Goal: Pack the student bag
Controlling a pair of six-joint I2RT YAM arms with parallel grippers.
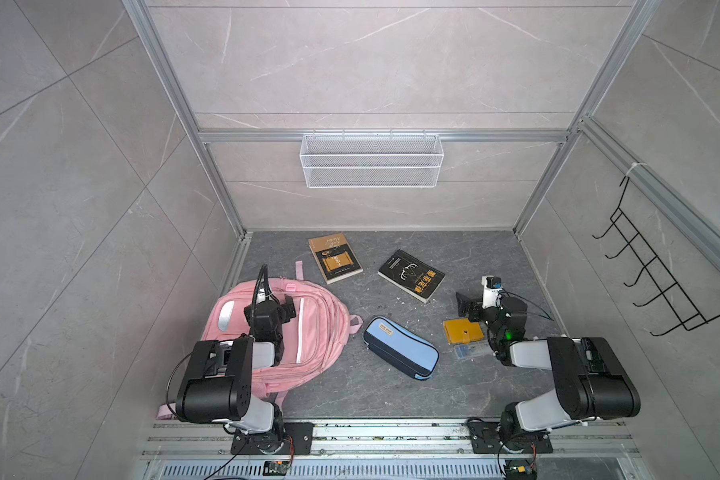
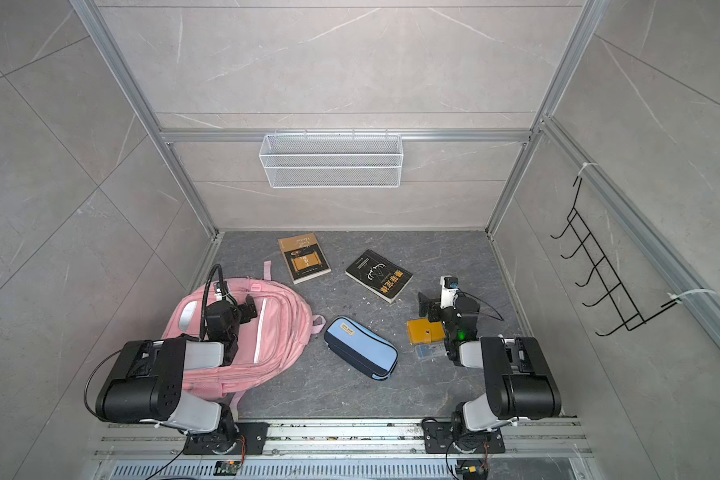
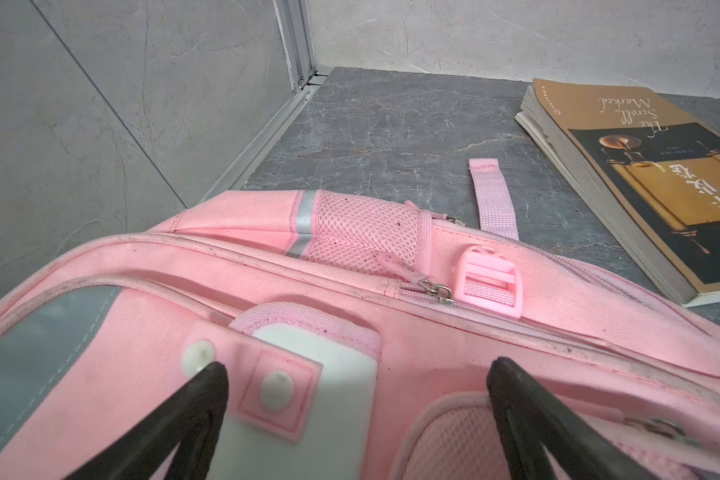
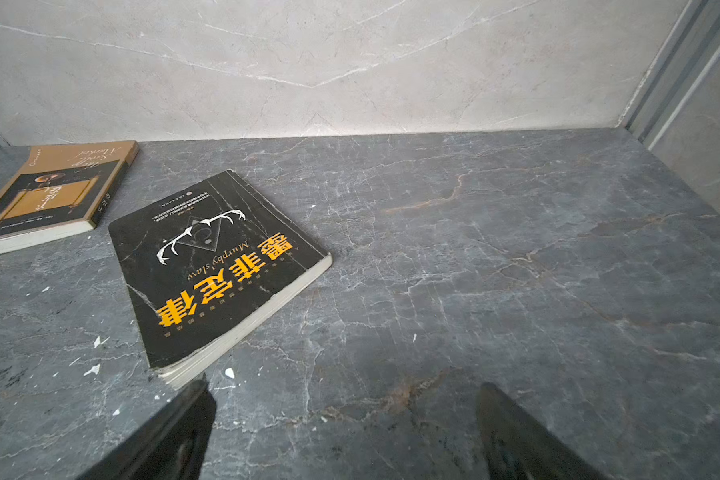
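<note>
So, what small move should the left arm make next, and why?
Probably ease the left gripper toward the metal zipper pull beside the pink buckle. The student bag looks zipped shut, the gripper hovers open over its front, and the brown book, black book and pencil case lie outside it, so opening likely comes first.

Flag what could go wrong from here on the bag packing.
1. The student bag looks zipped shut. The open left gripper hangs over its white flap, not the zipper pull, and may snag the flap.
2. The black book lies flat, so the open right gripper may shove it rather than lift it.
3. The orange wallet and clear case lie beside the right arm and could be swept.
</note>
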